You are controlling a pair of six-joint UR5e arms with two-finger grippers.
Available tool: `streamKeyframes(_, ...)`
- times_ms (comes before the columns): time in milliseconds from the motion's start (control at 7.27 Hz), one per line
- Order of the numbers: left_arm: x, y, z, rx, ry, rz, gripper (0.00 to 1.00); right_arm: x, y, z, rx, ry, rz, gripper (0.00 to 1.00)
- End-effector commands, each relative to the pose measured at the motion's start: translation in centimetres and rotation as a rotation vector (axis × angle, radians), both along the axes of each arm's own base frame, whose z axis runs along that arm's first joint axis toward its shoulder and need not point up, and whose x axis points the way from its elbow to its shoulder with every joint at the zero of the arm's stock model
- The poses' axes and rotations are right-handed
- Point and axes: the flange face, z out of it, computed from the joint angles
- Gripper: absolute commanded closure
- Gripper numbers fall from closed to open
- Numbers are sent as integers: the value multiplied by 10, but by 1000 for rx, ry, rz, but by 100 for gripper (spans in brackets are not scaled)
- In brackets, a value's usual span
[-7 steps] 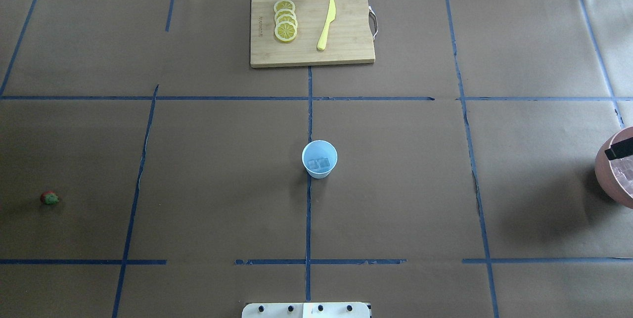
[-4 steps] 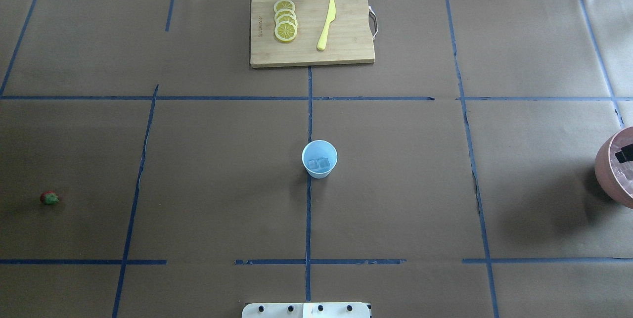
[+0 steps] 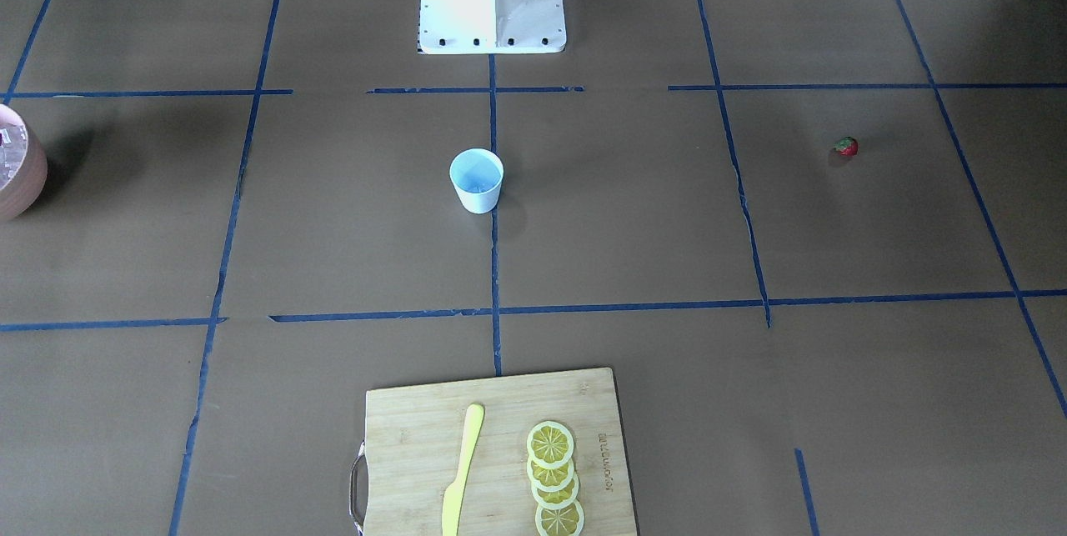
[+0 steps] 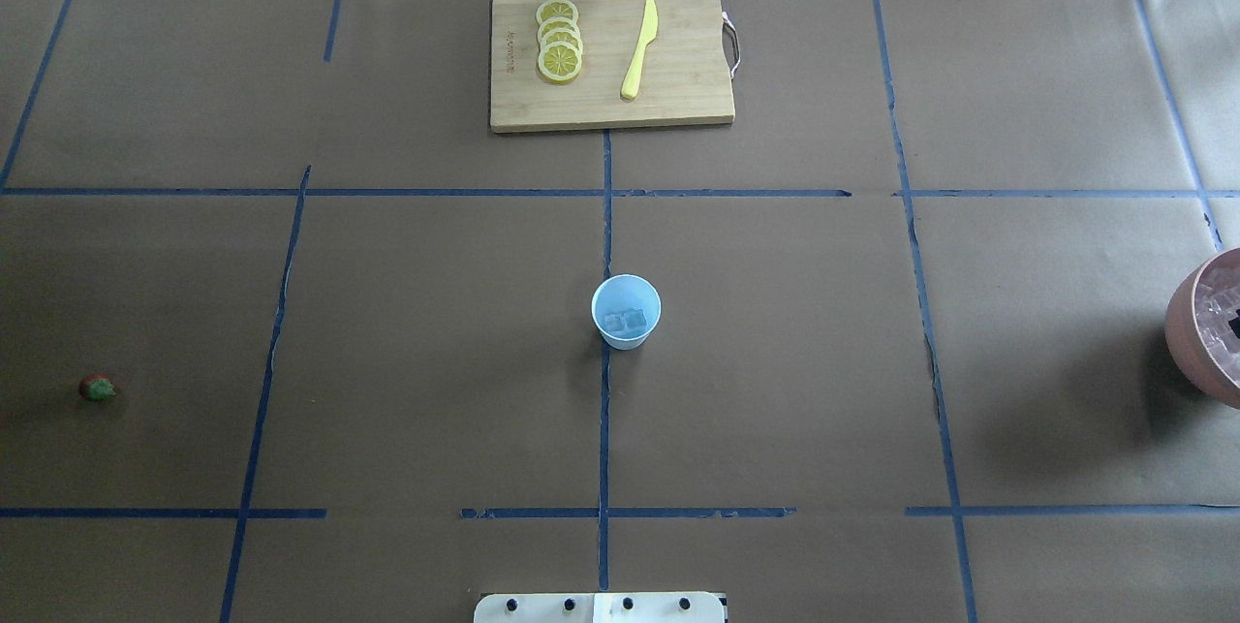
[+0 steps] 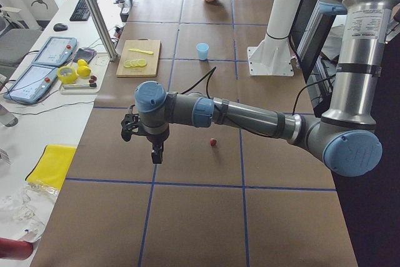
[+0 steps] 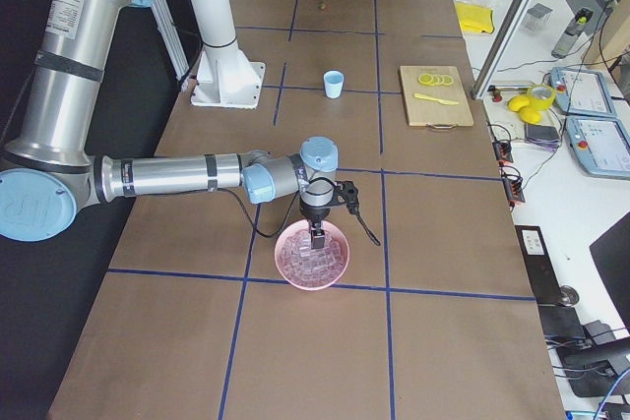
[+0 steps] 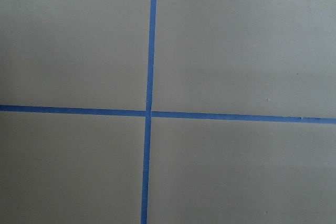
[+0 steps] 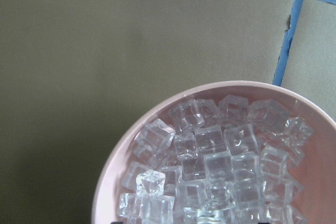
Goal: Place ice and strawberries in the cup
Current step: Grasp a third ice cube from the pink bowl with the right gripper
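Brown paper covers the table (image 4: 436, 332), ruled into squares by blue tape (image 4: 604, 429); a bench with tablets (image 6: 591, 115) flanks it on one side. Mid-table stands the cup (image 4: 626, 311) with ice (image 4: 626, 321) in it. The strawberry (image 4: 97, 388) lies well apart at the left, on bare paper. At the right edge sits a pink bowl (image 4: 1184, 332) heaped with more ice, and the right gripper (image 6: 317, 236) hangs over it. The left gripper (image 5: 154, 154) hovers over bare paper. The right one is open; whether the left one is, I cannot tell. The board (image 4: 678, 71) bears a stamped mark (image 4: 508, 46), too small to read.
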Motion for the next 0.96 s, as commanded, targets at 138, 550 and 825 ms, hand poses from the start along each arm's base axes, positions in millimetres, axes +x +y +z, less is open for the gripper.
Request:
streamKeyframes(138, 0, 0, 0, 2, -1, 0, 0, -2, 0, 21, 1, 13, -54, 19)
streamKeyframes(550, 0, 0, -1, 4, -1, 0, 0, -14, 2, 23, 7, 29, -88, 21)
streamKeyframes(825, 0, 0, -1, 7, -1, 0, 0, -14, 5, 27, 1, 35, -93, 26)
